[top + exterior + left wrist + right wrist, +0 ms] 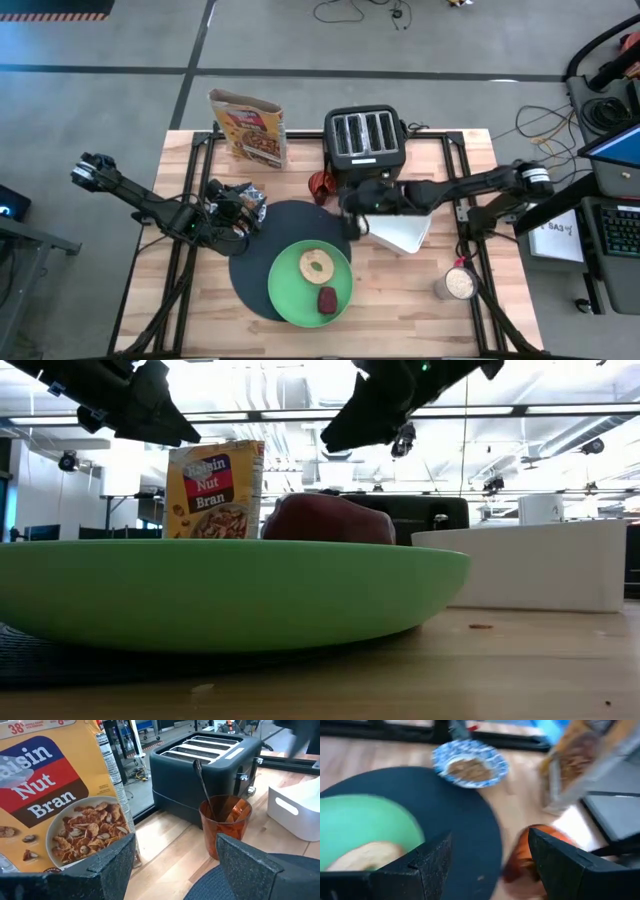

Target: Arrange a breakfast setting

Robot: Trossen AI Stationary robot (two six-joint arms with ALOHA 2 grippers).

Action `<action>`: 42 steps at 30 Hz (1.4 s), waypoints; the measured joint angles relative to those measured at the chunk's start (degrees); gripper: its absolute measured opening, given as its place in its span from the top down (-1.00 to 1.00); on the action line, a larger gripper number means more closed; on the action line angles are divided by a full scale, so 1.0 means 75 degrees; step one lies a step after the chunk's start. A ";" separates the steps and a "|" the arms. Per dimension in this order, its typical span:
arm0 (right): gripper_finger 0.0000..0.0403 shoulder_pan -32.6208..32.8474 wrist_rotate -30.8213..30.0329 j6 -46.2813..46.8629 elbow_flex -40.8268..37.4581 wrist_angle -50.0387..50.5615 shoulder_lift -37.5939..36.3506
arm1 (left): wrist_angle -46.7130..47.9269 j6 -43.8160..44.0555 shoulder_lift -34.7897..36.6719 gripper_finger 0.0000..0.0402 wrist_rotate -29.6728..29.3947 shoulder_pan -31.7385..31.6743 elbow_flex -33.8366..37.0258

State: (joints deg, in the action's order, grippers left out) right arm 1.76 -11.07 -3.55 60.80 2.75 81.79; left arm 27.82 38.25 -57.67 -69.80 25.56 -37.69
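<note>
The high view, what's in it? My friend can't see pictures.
A green plate holding a bagel and red food lump sits on a black mat, both arms' open tools at the mat's edges. Behind stand a toaster and cereal box.

Setting: robotics lab. Evidence: wooden table (300,335) on grey floor, loose cables (352,12), laptop (615,150) and keyboard (620,230) alongside (right edge), open ceiling with strip lights (300,415).

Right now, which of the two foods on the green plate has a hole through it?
The tan bagel ring, lying nearer the plate's middle. The dark-red lump beside it, closer to the rim, is solid.
</note>
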 joint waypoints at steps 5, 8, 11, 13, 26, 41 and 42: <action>-0.21 -0.0755 0.0086 -0.0399 -0.0052 -0.0144 -0.0118 | 0.0003 -0.0034 0.0000 -0.29 -0.0014 0.0000 0.0000; -0.18 -0.1269 0.0486 -0.0684 0.0034 -0.0117 -0.0106 | 0.0001 -0.0114 0.0000 -0.29 -0.0021 -0.0001 0.0000; -0.14 -0.1705 0.0674 -0.0884 0.0112 -0.0163 -0.0095 | 0.0005 -0.0301 0.0000 -0.29 -0.0021 -0.0009 0.0000; -0.12 -0.1937 0.0685 -0.1062 0.0112 -0.0173 -0.0092 | 0.0000 -0.0367 0.0000 -0.29 -0.0024 -0.0009 0.0000; -0.09 -0.2794 0.1271 -0.1361 0.0119 -0.0620 -0.0058 | -0.0041 -0.0607 0.0003 -0.29 -0.0036 -0.0020 0.0000; -0.09 -0.3039 0.1539 -0.1432 0.0127 -0.1497 0.0861 | -0.0111 -0.0665 0.0003 -0.29 -0.0050 -0.0023 0.0000; -0.09 -0.3040 0.1536 -0.1432 0.0127 -0.1493 0.0872 | -0.0111 -0.0665 0.0003 -0.29 -0.0047 -0.0023 0.0000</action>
State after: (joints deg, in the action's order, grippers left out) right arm -21.04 0.45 -14.28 61.76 -8.45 88.33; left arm 26.98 33.26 -57.65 -70.15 25.39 -37.69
